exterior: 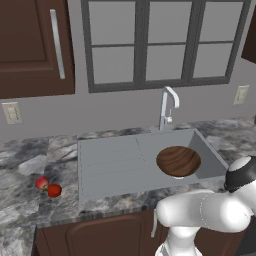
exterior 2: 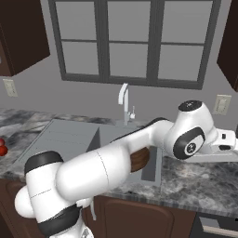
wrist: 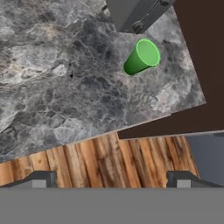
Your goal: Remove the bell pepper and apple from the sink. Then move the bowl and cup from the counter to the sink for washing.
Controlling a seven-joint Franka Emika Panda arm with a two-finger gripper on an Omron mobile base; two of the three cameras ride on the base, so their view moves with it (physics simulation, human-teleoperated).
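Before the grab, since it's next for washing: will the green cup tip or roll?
The cup looks tall and narrow, so a side nudge would probably tip it. Its round, smooth wall suggests it would then roll on the counter.

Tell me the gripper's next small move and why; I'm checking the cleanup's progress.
Probably move toward the cup to grasp it: the bowl already sits in the sink, both fruits lie on the counter, and the gripper is open and holds nothing.
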